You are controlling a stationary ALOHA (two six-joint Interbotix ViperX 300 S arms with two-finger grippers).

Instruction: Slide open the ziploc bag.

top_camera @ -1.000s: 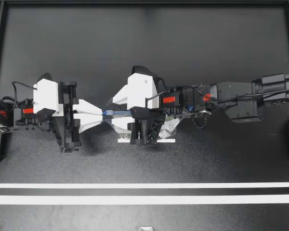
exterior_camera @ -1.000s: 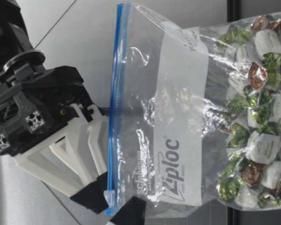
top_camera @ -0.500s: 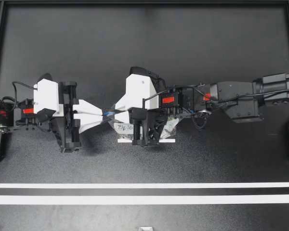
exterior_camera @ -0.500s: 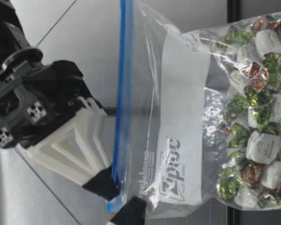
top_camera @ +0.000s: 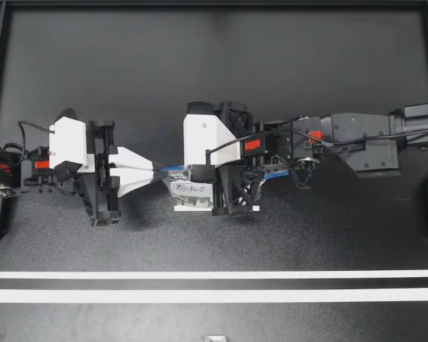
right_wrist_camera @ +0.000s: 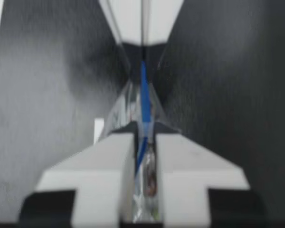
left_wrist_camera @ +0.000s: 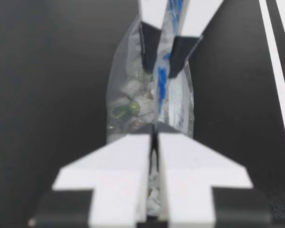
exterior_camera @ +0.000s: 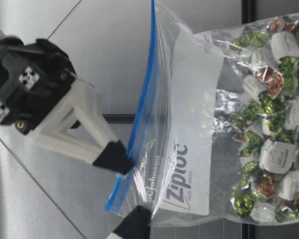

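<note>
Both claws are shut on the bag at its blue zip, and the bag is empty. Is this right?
No, the bag is not empty: the low view shows wrapped sweets in its bottom. My left claw and right claw are indeed shut on the bag at its blue zip.

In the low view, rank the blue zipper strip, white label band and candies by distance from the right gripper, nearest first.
1. Blue zipper strip: pinched in the right gripper's jaws, at the bag's top.
2. White label band: below the strip.
3. Candies: at the bottom.
</note>
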